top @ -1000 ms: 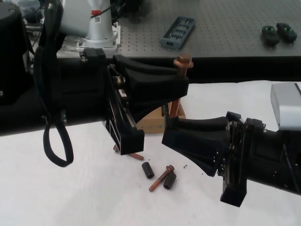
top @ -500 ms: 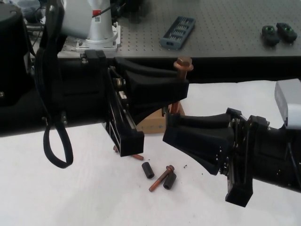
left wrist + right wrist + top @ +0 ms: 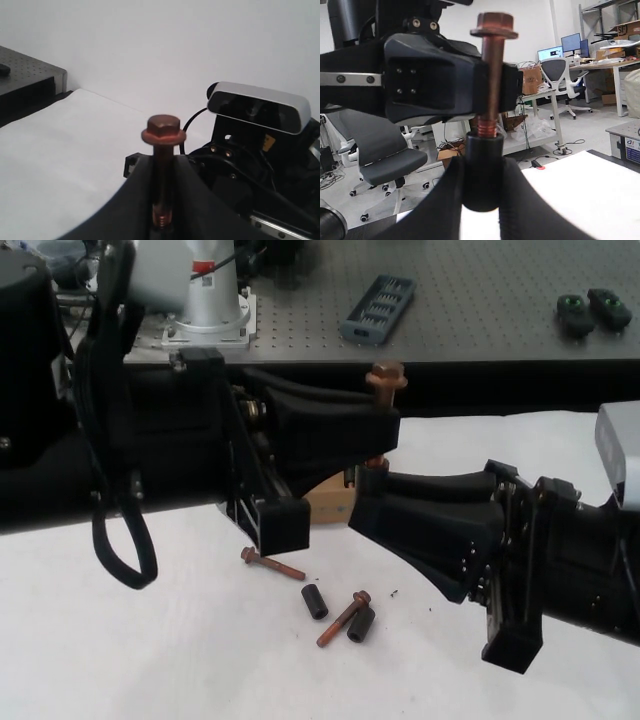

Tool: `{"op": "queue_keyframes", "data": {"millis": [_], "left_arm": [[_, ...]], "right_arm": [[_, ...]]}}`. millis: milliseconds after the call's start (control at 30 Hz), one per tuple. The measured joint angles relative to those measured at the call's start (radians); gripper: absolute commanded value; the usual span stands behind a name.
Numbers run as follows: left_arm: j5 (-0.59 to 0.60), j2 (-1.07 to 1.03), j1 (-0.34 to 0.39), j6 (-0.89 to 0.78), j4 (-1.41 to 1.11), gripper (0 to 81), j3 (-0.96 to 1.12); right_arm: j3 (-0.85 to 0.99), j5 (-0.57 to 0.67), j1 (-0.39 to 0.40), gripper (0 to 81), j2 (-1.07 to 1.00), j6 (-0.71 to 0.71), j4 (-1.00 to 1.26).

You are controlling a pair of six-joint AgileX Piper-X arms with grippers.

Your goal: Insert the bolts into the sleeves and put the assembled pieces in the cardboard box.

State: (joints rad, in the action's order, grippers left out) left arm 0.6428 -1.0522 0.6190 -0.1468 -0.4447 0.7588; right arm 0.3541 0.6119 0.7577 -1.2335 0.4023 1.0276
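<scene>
So the bolt [image 3: 493,75] was standing upright in mid-air above the table [image 3: 200,660], with its threaded tip just going into the top of the sleeve [image 3: 481,172]. You could see a bit of thread right above the sleeve's rim. Most of the shank was out in the open, so I'd call this the very start of the insertion step, nowhere near seated.

The left hand [image 3: 375,440] was clenched on the bolt's shank, head sticking up well above its fingers. The right hand [image 3: 368,502] was clamped round the sleeve from the side, holding it mouth-up. The two hands were almost touching, one right over the other.

Next move, as I read it: drive the bolt straight down the sleeve's bore (or bring the sleeve up), keeping both lined up so it doesn't bind. The left hand's grip sits low on the shank, so it'd probably have to regrip or let go for the bolt to go fully in. Then it goes in the cardboard box [image 3: 330,502], just behind the hands.

Looks-wise, the bolt was coppery with a flanged hex head, and the sleeve was a plain matte black tube.

Down on the table were two loose bolts [image 3: 272,563] and two spare sleeves [image 3: 315,601], not yet paired up.
</scene>
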Motion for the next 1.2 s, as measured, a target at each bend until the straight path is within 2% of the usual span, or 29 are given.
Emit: {"op": "queue_keyframes", "data": {"millis": [167, 233, 400, 600, 733, 867, 933, 1033, 1200], "left_arm": [[-0.026, 0.000, 0.000, -0.006, 0.001, 41.7, 0.000], [-0.035, 0.000, 0.000, -0.007, 0.005, 44.8, 0.000], [-0.048, 0.000, 0.000, -0.007, 0.008, 42.5, 0.000], [-0.174, 0.016, 0.000, -0.007, 0.016, 42.5, 0.000], [-0.228, 0.071, -0.024, -0.007, 0.063, 35.6, 0.000], [-0.301, 0.199, -0.104, -0.007, 0.303, 24.1, 0.000], [-0.313, 0.260, -0.151, 0.010, 0.480, 19.7, 0.000], [-0.314, 0.289, -0.167, 0.029, 0.567, 16.5, 0.000], [-0.318, 0.327, -0.180, 0.057, 0.682, 15.8, 0.000]], "right_arm": [[0.000, -0.004, 0.000, 3.9, 0.000, 0.001, 0.006], [0.000, -0.004, 0.000, 3.9, 0.000, 0.001, 0.010], [0.000, -0.022, 0.000, 3.9, 0.000, 0.001, 0.010], [0.008, -0.046, -0.017, 3.9, 0.000, 0.005, -0.028], [0.054, -0.077, -0.049, 3.9, 0.000, 0.040, -0.168], [0.187, -0.107, -0.113, 3.9, -0.008, 0.009, -0.443], [0.322, -0.122, -0.133, 3.9, -0.028, -0.061, -0.694], [0.463, -0.141, -0.155, 3.9, -0.080, -0.091, -0.890], [0.630, -0.153, -0.173, 3.9, -0.185, -0.097, -1.037]]}}
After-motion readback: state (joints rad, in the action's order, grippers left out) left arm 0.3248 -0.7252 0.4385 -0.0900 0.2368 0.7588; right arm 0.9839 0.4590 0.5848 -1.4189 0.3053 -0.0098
